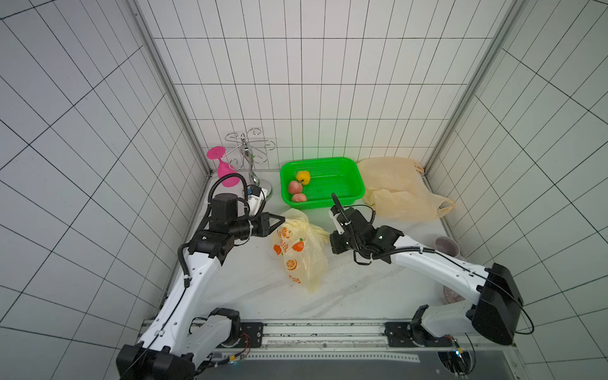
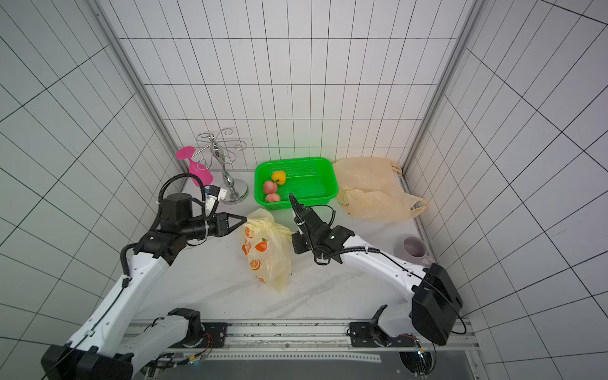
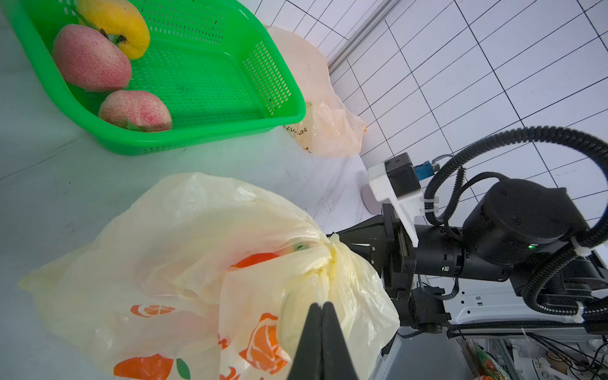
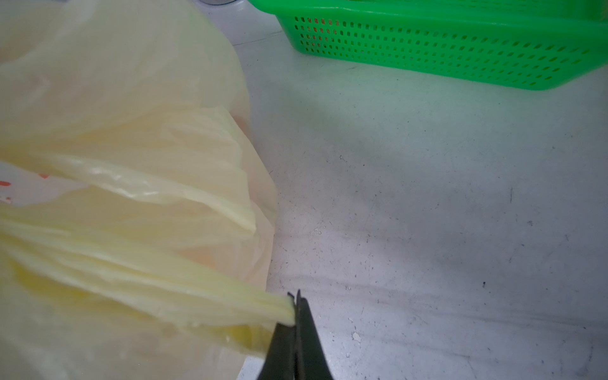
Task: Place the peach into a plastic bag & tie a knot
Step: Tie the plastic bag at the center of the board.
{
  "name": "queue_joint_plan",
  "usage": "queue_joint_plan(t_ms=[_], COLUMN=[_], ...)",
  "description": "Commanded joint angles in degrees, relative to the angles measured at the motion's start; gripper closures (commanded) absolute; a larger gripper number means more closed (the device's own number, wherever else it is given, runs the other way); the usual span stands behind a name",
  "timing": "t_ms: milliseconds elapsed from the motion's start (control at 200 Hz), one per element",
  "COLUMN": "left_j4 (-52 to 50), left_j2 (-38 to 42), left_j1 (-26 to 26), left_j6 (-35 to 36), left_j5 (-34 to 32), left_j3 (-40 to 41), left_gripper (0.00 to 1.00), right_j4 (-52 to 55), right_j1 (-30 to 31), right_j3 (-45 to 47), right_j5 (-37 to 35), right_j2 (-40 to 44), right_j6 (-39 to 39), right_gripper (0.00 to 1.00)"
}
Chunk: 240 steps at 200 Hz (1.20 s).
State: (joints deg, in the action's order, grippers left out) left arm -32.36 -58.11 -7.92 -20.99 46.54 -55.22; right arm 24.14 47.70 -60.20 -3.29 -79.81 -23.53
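The left arm (image 1: pixel 194 286) and right arm (image 1: pixel 427 263) are white shells with chunky black joints and screws dotted along the links. Black ribbed hose (image 1: pixel 230 175) loops over each wrist, cinched with white zip ties (image 3: pixel 431 201), plus a white camera bracket (image 3: pixel 381 189). Left tool (image 1: pixel 282 218) and right tool (image 3: pixel 334 234) are just pointy black wedges.

1. I see the plastic bag (image 1: pixel 297 260) as pale yellow, printed with orange citrus fruit and small green leaves.
2. The basket (image 3: pixel 266 79) is bright green, with perforated walls.
3. The peaches (image 3: pixel 90 59) are speckled pink-red; the fruit (image 3: pixel 125 26) beside them is yellow.
4. The wine glass (image 1: pixel 223 169) is hot pink.
5. The table (image 1: pixel 362 289) is white marble, grey-veined.
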Motion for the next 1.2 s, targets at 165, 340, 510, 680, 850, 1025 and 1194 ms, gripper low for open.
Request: queue_joint_plan(t_ms=[165,340,510,680,850,1025,1194], left_j4=[-2.6,0.3,-4.3,-2.2,-2.4,-3.9,-2.8], left_j2=[2.2,3.9,4.5,5.0,2.7,0.6,-2.2], left_j1=[1.8,1.8,-0.5,-10.6,-15.4,-15.8,-16.6], left_j6=[2.9,-1.7,-2.1,-6.0,-6.4,-4.2,-4.1], left_j5=[-6.2,-0.5,-3.8,-16.1,-22.9,-27.2,-27.0], left_j3=[-0.9,0.8,1.1,1.6,0.3,-1.8,-3.2], left_gripper=[0.96,0.63,0.61,0.61,0.57,0.57,0.57], right_j4=[5.6,4.8,4.7,4.7,4.7,4.6,4.2], right_j1=[-0.5,-0.3,-0.3,-0.3,-0.2,-0.2,-0.1], right_j3=[0.5,-0.4,-0.7,-0.9,-1.2,-0.8,-0.3], right_j5=[-3.1,-1.8,-1.1,-0.7,-0.3,-0.2,-0.1], right_j2=[1.4,1.5,1.6,1.6,1.7,2.1,2.2], right_j6=[1.3,0.9,0.5,0.1,0.0,0.0,-0.1], right_gripper=[1.0,1.0,1.0,1.0,1.0,1.0,1.0])
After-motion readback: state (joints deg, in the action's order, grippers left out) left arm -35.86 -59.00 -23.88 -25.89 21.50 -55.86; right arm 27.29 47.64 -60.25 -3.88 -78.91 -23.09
